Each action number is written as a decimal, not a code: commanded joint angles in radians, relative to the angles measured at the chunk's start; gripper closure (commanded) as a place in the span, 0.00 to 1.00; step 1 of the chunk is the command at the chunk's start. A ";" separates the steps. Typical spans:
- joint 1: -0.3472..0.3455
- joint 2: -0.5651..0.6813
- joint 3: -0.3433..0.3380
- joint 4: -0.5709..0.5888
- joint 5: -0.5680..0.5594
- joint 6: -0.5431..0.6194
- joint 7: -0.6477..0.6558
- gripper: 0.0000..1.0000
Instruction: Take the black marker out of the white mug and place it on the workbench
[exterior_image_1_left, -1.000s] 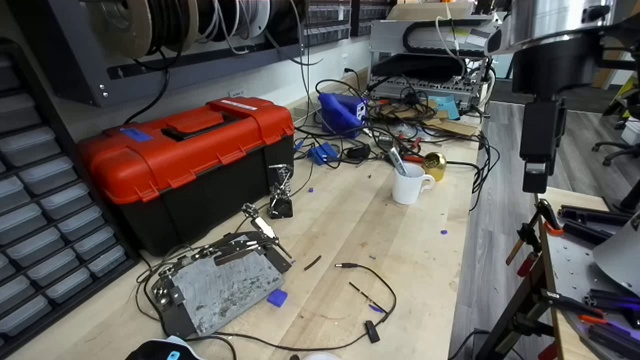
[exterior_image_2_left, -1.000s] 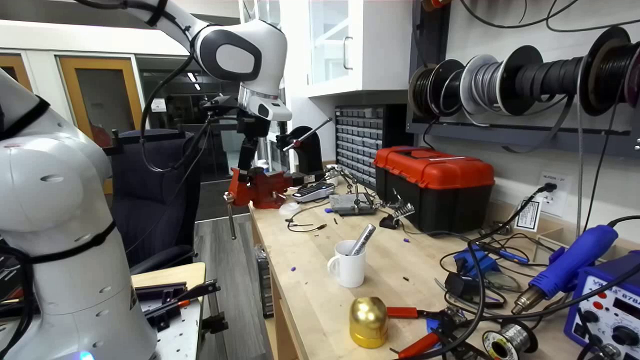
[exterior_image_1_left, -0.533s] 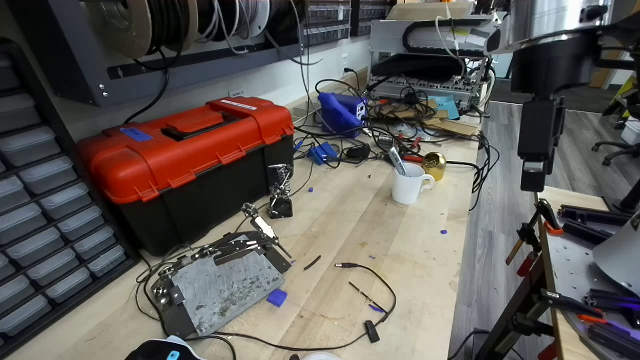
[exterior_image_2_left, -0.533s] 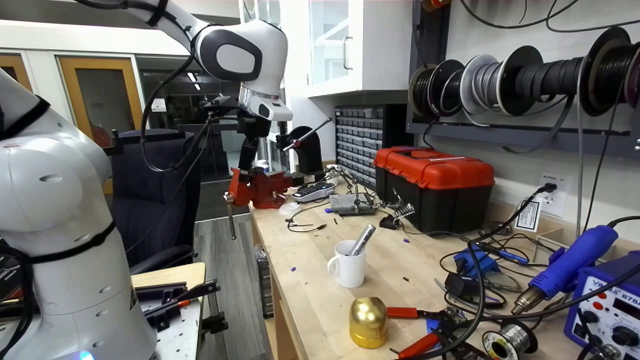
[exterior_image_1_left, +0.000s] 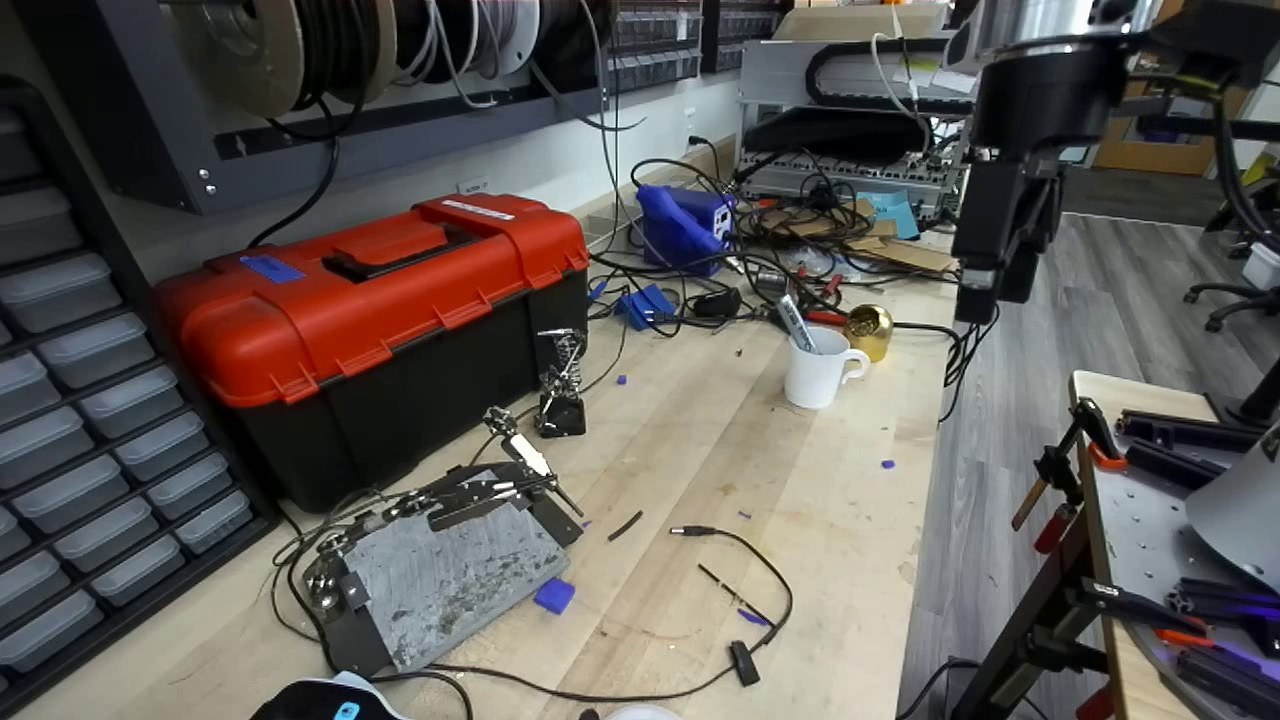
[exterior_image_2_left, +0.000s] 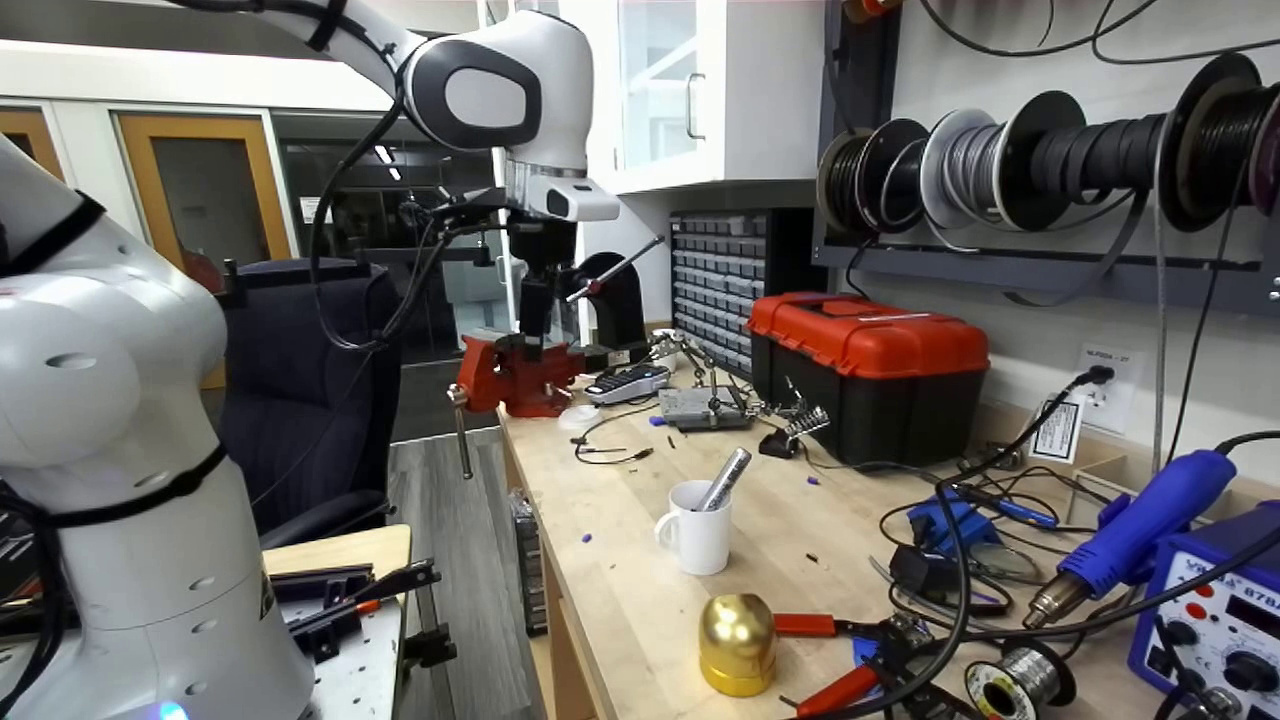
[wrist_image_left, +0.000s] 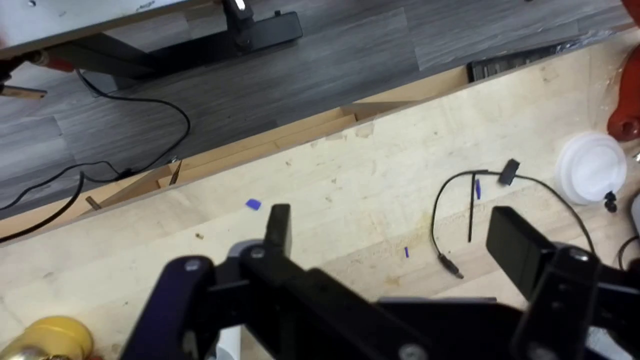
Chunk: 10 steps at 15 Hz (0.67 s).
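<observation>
The white mug (exterior_image_1_left: 815, 375) stands upright on the tan workbench (exterior_image_1_left: 830, 520), and it shows in both exterior views (exterior_image_2_left: 697, 540). The marker (exterior_image_2_left: 725, 480) leans in the mug with its upper part above the rim. It looks grey-silver with dark markings, and its lower end is hidden inside. My gripper (exterior_image_1_left: 996, 290) is in the air near the bench's edge, well above and apart from the mug. In the wrist view my gripper (wrist_image_left: 397, 235) has its fingers wide apart with nothing between them. A white bit of the mug (wrist_image_left: 230, 342) shows there behind the left finger.
A gold dome-shaped object (exterior_image_2_left: 737, 645) stands close to the mug, with red-handled pliers and cables beyond. A red toolbox (exterior_image_1_left: 400, 290) stands along the wall. A helping-hand stand (exterior_image_1_left: 460, 570) and a thin cable (exterior_image_1_left: 785, 580) lie nearer. A red vise (exterior_image_2_left: 520, 375) is at the bench end.
The arm and gripper have moved towards the workbench and slightly up, mostly in the last half second, and the gripper has turned a little. The mug and marker have not moved.
</observation>
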 joint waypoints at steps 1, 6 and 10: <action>-0.054 -0.005 -0.005 0.028 -0.102 0.026 0.024 0.00; -0.125 0.023 -0.028 0.089 -0.230 0.025 0.025 0.00; -0.139 0.097 -0.066 0.170 -0.226 0.018 0.010 0.00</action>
